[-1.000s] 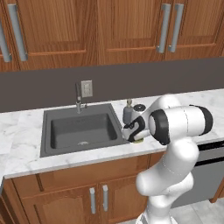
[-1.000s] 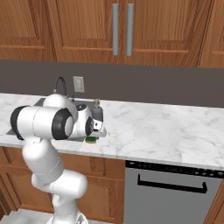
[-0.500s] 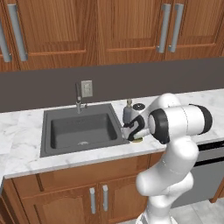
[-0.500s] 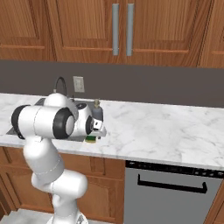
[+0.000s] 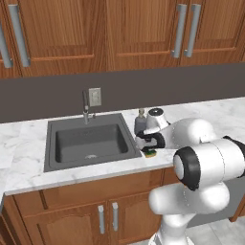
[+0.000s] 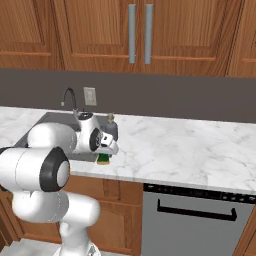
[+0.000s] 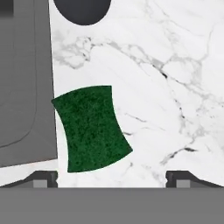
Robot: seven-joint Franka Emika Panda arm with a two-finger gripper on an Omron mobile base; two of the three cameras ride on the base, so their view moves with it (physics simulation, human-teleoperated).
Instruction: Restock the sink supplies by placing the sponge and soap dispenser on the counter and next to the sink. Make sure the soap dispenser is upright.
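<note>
So the sponge (image 7: 91,127) is lying flat on the desk (image 7: 175,87), green side up, right beside the sink (image 7: 24,87). In the hand view its one long edge runs just along the sink's rim, touching it or nearly so, hard to call. The tool (image 7: 111,177) is hanging straight over it with its two tips spread wide, one on either side of the sponge and both clear of it, so nothing's pinched. The sponge sits closer to the sink-side tip than to the other one.

Looks-wise: from above it's a dark green, speckled pad with slightly pinched-in sides, a bit skewed against the sink's edge. From the base views you can catch the yellow layer under the green at the desk's front edge, just below the tool (image 5: 146,143) in the left one, and same deal in the right one, sponge (image 6: 103,159) tucked under the tool (image 6: 109,148).

The soap (image 5: 139,122) is standing upright on the desk just beside the sink's (image 5: 88,141) right rim, a little behind the sponge (image 5: 150,153) toward the wall. It's a dark grey rounded bottle with a thin pump on top. In the hand view its dark round body (image 7: 82,8) peeks in at the top edge, apart from the sponge, also close to the sink.
</note>
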